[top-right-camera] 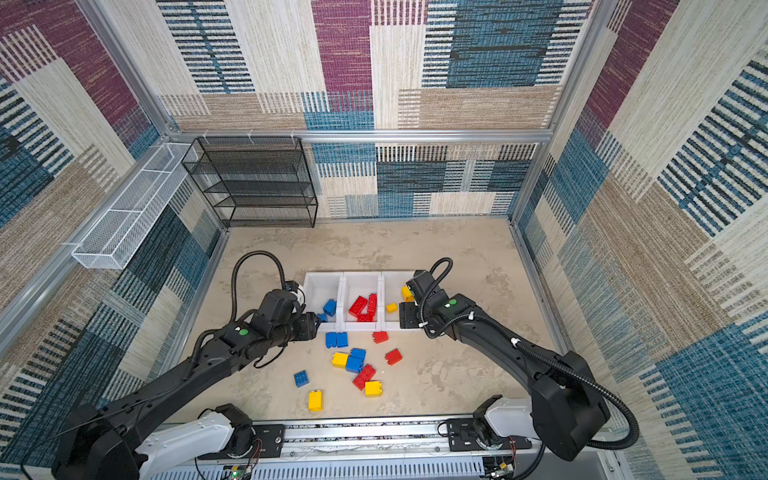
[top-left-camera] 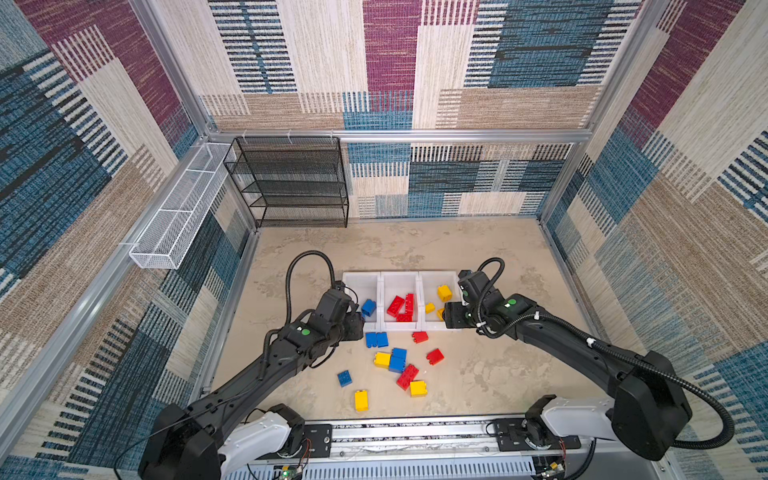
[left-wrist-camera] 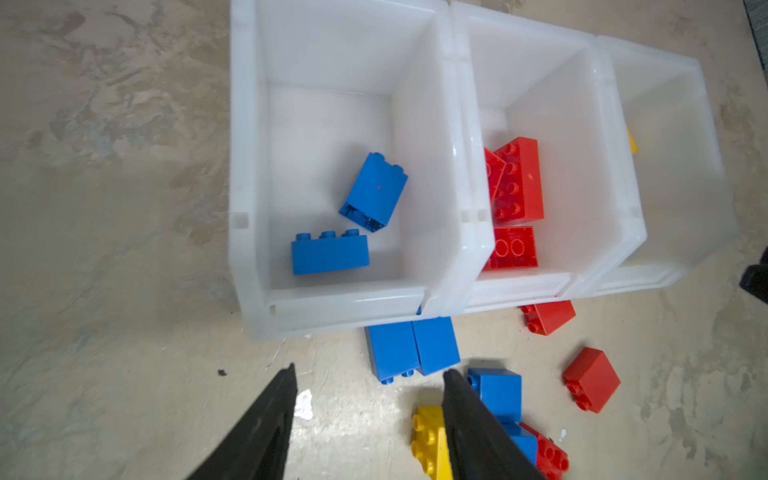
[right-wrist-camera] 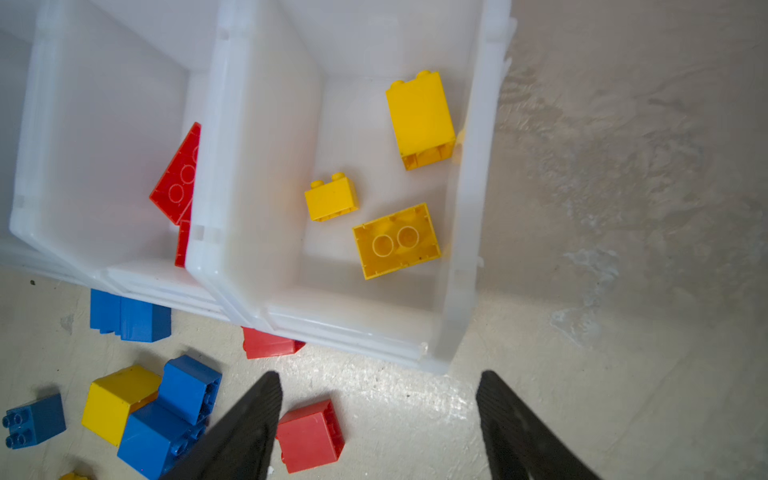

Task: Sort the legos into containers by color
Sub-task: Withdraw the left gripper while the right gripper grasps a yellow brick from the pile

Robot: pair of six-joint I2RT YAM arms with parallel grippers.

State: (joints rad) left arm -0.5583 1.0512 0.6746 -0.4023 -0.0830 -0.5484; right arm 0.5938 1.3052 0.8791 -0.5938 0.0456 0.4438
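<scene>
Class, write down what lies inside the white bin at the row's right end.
Three yellow bricks: a tall one, a small one, one upside down. In both top views the right arm hides the bin's near corner.

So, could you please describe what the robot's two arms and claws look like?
Both arms, left arm and right arm, are matte black with white base housings, a green dot near each wrist and a looping ribbed black hose. The left claw and right claw have tapered black fingers.

A bin wall [left-wrist-camera: 609, 124] hides all but a sliver of what seems a yellow lego [left-wrist-camera: 631, 142].
</scene>
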